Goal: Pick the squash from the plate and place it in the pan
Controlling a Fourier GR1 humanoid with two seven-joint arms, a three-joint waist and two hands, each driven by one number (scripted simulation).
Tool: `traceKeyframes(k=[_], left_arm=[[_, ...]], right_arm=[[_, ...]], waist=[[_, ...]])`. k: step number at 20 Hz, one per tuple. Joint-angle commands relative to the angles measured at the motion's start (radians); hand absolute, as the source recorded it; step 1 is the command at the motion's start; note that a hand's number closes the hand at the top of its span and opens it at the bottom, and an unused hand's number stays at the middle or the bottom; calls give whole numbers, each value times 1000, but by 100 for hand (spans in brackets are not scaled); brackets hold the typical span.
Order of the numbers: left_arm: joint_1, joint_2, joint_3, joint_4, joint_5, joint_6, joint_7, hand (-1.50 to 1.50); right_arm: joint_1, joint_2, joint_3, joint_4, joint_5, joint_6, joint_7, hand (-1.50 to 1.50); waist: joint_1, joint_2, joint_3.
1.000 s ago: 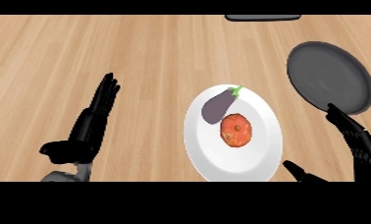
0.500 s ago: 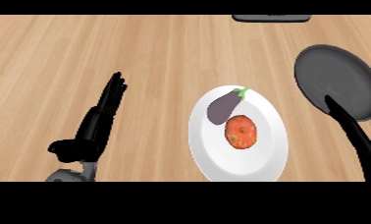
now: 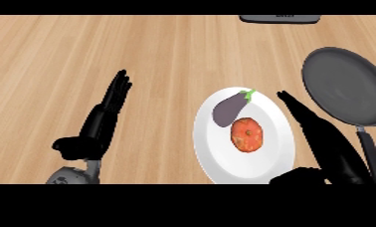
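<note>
where the forearms enter at the near edge, the left hand (image 3: 95, 126) shows at the lower left over the wooden counter (image 3: 147, 47), fingers straight and side by side, pointing away, thumb stuck out to the side, nothing in it, well apart from the plate; the right hand (image 3: 330, 146) is at the lower right, fingers stretched out straight and slanting up and to the left, thumb spread low near the edge, also holding nothing; its fingertips lie just beyond the right rim of the white plate (image 3: 220, 164), though whether they touch it cannot be told; the squash (image 3: 247, 135), a round orange-red one, sits on the plate near its middle, just left of those fingers and untouched by them; a purple eggplant (image 3: 229, 109) with a green stem lies on the plate's far half, just beyond the squash, tilted, stem end to the upper right; the dark grey pan (image 3: 343, 86) stands to the right of the plate and farther off, its handle (image 3: 365, 144) running back toward the near edge beside the right hand, nothing in it; a dark flat object (image 3: 280, 18) is cut off at the far edge.
</note>
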Motion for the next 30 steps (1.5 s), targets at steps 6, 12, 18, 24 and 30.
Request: traceKeyframes(k=[6,12,18,24,30], left_arm=[[17,-70,8,-1,-60,16,9,0],[72,-70,30,-42,-100,-25,22,0],[33,-99,84,1,-103,-75,20,0],[41,-137,62,-68,-145,-58,98,0],[110,-112,103,-56,-139,-110,4,0]], right_arm=[[-112,163,103,149,130,132,134,-150],[-106,259,75,171,178,189,164,-150],[-85,339,53,286,278,108,51,-150],[-129,366,-24,399,286,111,-39,-150],[-77,414,-2,529,348,42,-94,-150]], waist=[[-25,-5,2],[-25,-5,2],[-26,-4,2],[-24,-4,2],[-21,-4,2]])
